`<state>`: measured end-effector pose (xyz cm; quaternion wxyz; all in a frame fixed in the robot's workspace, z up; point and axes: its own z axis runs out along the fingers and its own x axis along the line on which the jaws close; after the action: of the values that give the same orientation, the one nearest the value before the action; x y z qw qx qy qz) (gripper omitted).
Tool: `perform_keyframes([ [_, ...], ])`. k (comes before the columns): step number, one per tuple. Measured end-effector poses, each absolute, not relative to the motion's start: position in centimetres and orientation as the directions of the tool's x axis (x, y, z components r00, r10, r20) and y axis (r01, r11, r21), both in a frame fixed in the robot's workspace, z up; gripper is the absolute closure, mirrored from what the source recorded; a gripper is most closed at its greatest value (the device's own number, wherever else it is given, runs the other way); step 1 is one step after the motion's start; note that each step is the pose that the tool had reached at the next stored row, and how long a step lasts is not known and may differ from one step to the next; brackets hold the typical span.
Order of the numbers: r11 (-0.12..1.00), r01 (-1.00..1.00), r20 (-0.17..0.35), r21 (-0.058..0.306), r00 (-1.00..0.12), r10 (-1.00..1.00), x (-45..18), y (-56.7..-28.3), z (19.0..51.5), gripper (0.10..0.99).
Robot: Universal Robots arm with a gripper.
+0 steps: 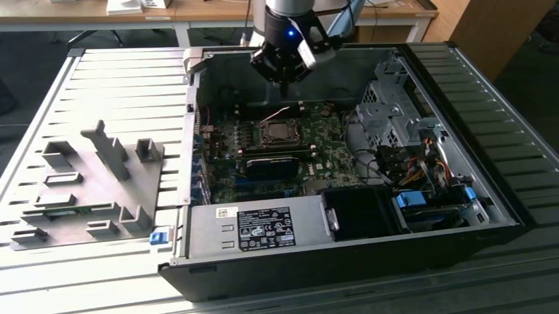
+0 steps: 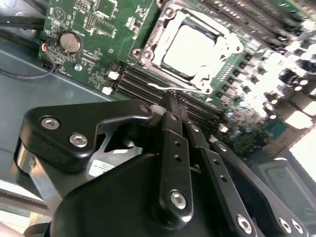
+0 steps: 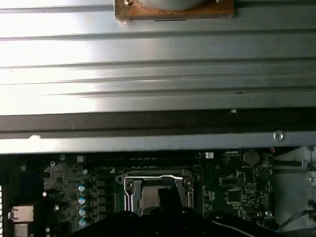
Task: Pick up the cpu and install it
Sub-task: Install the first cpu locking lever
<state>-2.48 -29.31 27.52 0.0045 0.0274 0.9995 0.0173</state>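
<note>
Surface: grey ribbed metal table (image 1: 114, 78).
Claw: black gripper (image 1: 281, 80) clenched, empty.
Chip: silvery flat square cpu (image 2: 190, 49) in dark square socket (image 1: 277, 133), gripper's 6 o'clock, exterior view.
Handling: likely light, stiff, fragile; grip the edges.

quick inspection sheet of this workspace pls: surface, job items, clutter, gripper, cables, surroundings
surface: ribbed metal table with an open computer case on it
job's things: cpu lies in the socket frame on the motherboard
clutter: grey plastic blocks on the table, at the exterior view's left
grippers: gripper shut, holding nothing, above the motherboard, apart from the cpu
cables: coloured bundle inside the case, at the exterior view's right
surroundings: wooden desks behind the table
</note>
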Motion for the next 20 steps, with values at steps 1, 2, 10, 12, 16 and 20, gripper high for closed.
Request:
perform_keyframes([
  [1,0.998,0.055,-0.009,0.035,-0.998,0.055,-2.7,-29.6,27.8,0.98],
  [2,0.998,0.056,-0.009,0.035,-0.998,0.056,-3.0,-29.9,28.2,0.98],
  [10,0.997,0.064,-0.016,0.04,-0.998,0.065,-6.8,-34.4,33.2,0.98],
  [12,0.997,0.067,-0.018,0.041,-0.998,0.067,-8.1,-35.8,34.8,0.98],
  [16,0.997,0.071,-0.021,0.043,-0.997,0.072,-10.2,-37.9,37.1,0.98],
  [20,0.996,0.074,-0.023,0.044,-0.997,0.075,-11.5,-39.3,38.6,0.98],
])
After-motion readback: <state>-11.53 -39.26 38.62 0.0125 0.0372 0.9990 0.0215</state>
